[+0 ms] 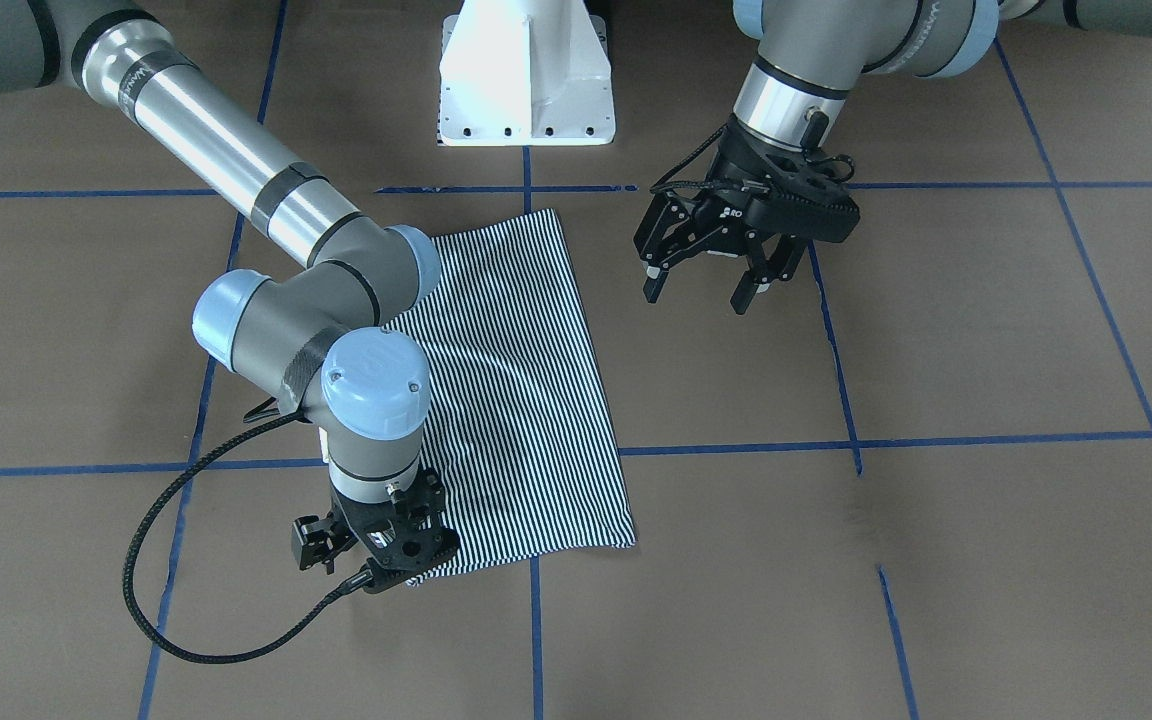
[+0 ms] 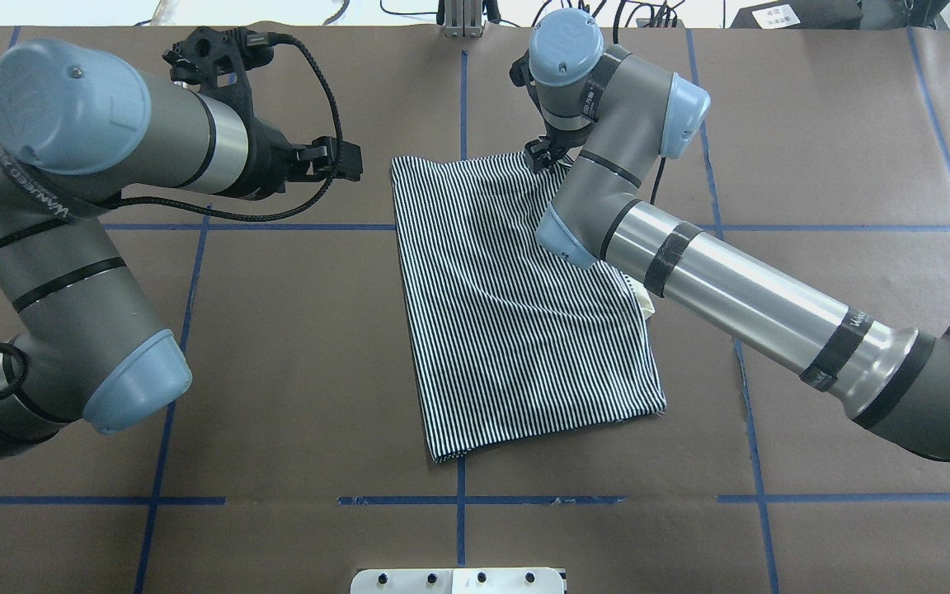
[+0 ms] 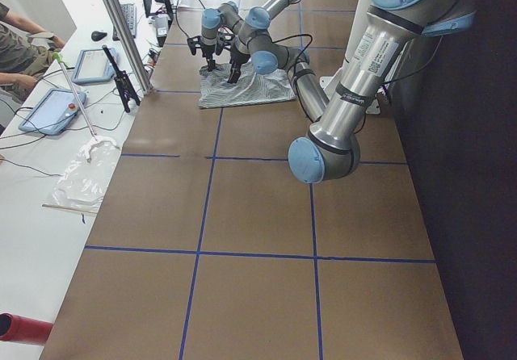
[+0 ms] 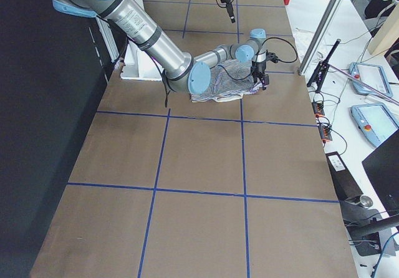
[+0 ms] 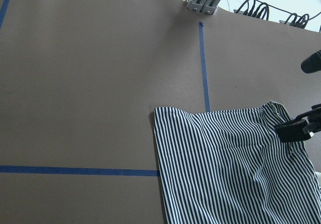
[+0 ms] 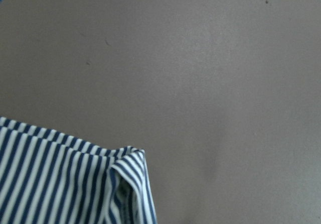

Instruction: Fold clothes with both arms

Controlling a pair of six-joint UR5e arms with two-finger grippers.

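Overhead exterior shows the striped polo shirt (image 2: 516,330) folded into a rectangle at the centre of the desk (image 2: 277,371). The right pincer (image 2: 543,155) sits at the shirt's upper right corner; I cannot tell whether it is clenched on the cloth. The left pincer (image 1: 698,297) hangs released and empty beside the shirt. Another fold seems to be starting, so the left pincer likely needs to take the upper left corner.

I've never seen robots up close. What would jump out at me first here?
A striped shirt, folded into a neat panel, lies in the middle of a brown table marked with blue tape lines. The right gripper is down at the shirt's corner farthest from the robot, though I can't tell whether it is pinching the cloth. The left gripper hangs open above bare table beside the shirt.
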